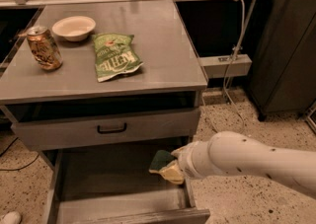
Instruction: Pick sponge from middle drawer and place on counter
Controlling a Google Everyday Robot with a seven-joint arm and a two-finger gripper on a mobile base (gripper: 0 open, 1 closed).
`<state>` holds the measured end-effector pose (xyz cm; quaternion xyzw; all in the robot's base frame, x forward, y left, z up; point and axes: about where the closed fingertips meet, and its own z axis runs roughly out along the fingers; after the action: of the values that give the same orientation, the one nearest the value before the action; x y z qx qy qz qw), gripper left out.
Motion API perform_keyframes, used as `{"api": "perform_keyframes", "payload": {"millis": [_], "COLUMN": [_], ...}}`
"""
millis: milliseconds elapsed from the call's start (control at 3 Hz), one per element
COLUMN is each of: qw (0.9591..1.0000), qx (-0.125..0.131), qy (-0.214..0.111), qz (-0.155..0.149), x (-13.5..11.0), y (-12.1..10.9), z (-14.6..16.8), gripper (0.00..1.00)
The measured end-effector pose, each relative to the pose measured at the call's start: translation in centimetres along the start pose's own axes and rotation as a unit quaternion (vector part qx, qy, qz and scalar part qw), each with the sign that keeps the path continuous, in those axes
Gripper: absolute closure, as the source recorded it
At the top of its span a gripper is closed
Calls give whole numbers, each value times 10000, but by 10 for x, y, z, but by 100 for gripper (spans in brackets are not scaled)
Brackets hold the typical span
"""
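We see a can (44, 48), bowl (74, 27) and chip bag (116, 62) on the counter (163, 40), up and left of our hand (174, 168), which grasps the sponge (159, 161) above the right side of the open middle drawer (108, 178)

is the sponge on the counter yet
No, the sponge is held above the open middle drawer at the tip of the gripper, well below the counter.

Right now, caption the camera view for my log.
Gripper at the green-and-yellow rectangular sponge above the open grey metal middle drawer.
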<state>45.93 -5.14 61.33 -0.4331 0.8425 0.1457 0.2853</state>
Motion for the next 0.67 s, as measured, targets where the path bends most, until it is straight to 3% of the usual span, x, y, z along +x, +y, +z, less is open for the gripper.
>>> {"api": "perform_keyframes", "payload": {"millis": [333,667], "qw": [9993,9991], "qx": [357,414], "qy": [54,34], "qz": [57,-1], "x": [-9,-15], "y": [-13,-12], "z": [-52,-59], "gripper": [100,100]}}
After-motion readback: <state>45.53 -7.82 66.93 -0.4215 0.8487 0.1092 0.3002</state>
